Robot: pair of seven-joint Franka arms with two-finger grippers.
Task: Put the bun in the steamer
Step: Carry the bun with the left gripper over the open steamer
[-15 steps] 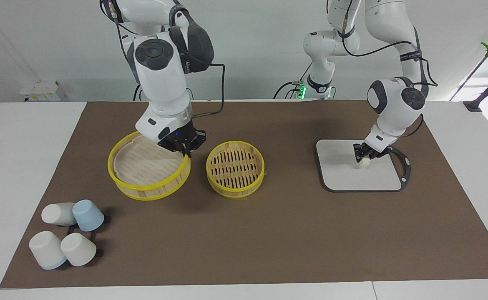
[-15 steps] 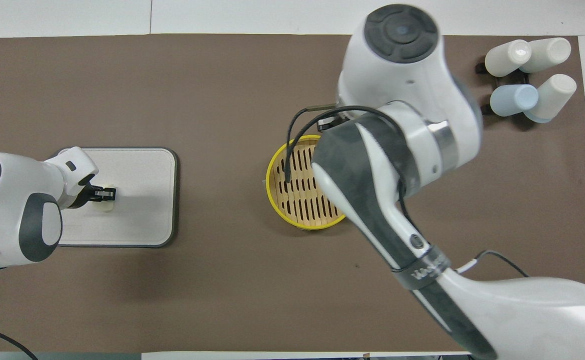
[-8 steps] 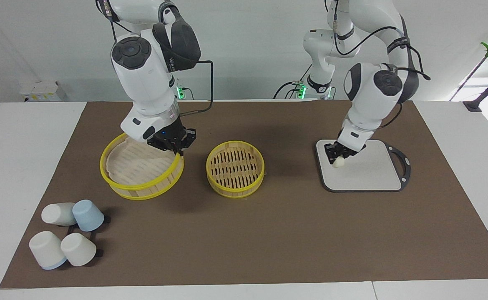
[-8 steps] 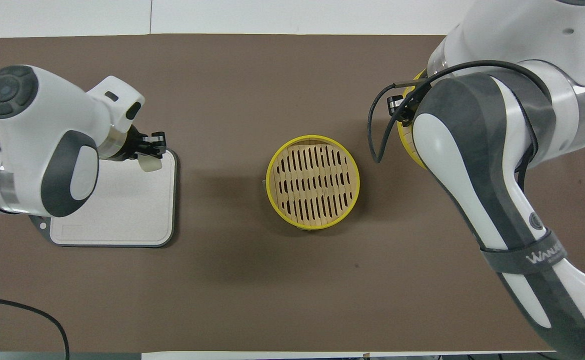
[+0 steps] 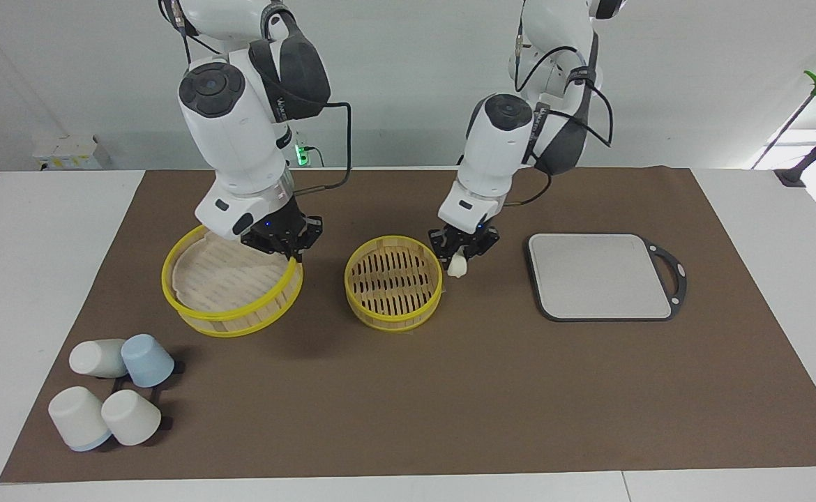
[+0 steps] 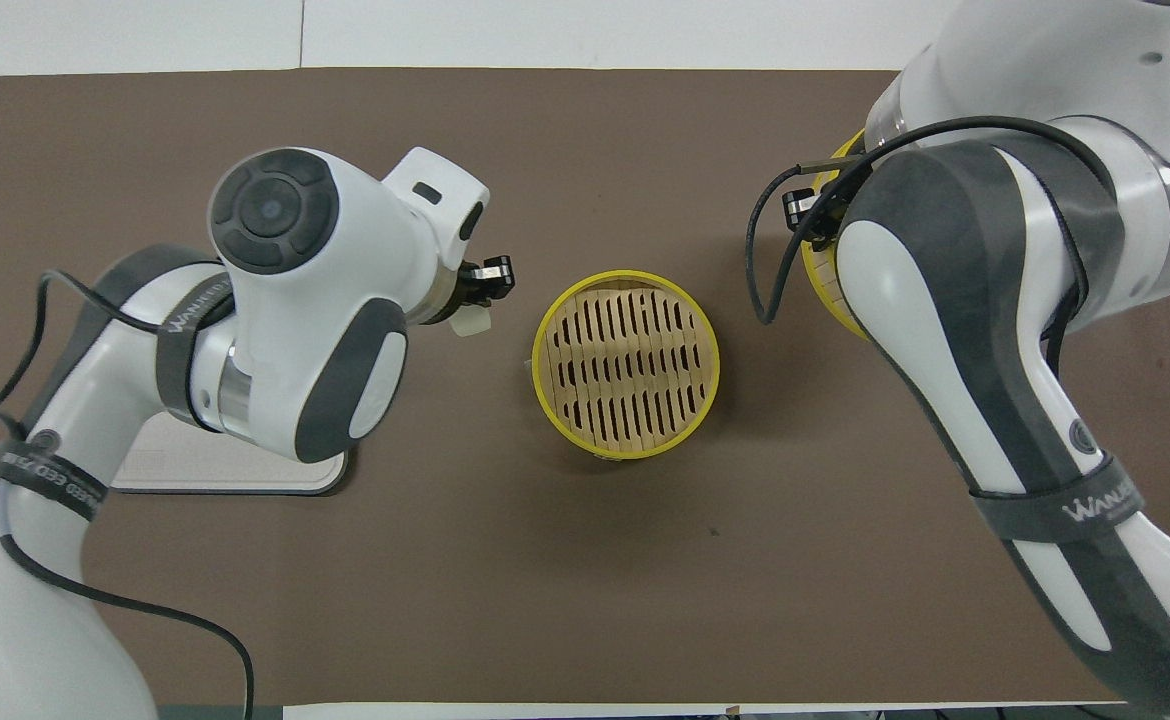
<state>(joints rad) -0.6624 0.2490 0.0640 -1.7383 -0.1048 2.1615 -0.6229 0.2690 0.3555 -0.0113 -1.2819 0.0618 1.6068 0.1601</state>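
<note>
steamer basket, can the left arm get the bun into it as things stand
Probably yes: the steamer basket stands open, its lid held aside by the right end effector; the left end effector holds the bun beside its rim.

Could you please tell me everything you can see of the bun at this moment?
The bun is a small cream-white, rounded, dough-like lump, pinched between the fingertips of the left gripper, which is shut on it. It hangs in the air beside the yellow rim of the steamer, at the edge toward the grey board, not yet over the slatted floor. Nothing else touches it.
</note>
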